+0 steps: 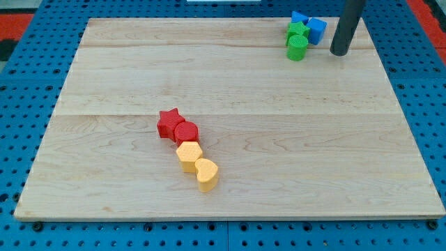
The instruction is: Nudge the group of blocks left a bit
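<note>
My tip point(340, 52) rests on the table point(230, 77) near the view's top right corner, just to the view's right of a cluster of 4 blocks; there is no claw on this arm, only the straight dark rod, so nothing is held. The cluster sits close to the table's top edge: a blue block point(300, 17) of unclear shape at the back, a blue cube-like block point(317, 30) beside it nearest my tip, a green block point(297, 31) in front, and a green cylinder point(297, 49) lowest; they appear to touch one another, and my tip stands a little apart from them. Well apart, left of the table's centre, 4 more blocks form a touching diagonal chain: a red star point(168, 123), a red cylinder point(186, 132), a yellow hexagon point(189, 155) and a yellow heart point(207, 173).
</note>
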{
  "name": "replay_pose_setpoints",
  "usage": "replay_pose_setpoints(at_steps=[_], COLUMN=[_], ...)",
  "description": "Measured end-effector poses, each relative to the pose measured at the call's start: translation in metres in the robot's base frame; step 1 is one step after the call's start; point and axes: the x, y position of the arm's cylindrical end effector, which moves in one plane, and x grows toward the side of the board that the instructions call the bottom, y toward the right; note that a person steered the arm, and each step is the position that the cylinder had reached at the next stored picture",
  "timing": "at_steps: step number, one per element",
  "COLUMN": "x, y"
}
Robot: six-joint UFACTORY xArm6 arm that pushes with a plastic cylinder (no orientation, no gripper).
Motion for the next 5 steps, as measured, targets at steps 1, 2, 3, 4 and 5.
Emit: replay_pose_setpoints(at_steps=[1,2,3,4,5], x=[0.002,0.013,-0.027,-0.035,-0.034], y=[0.000,0.000,-0.009,-0.001,0.047])
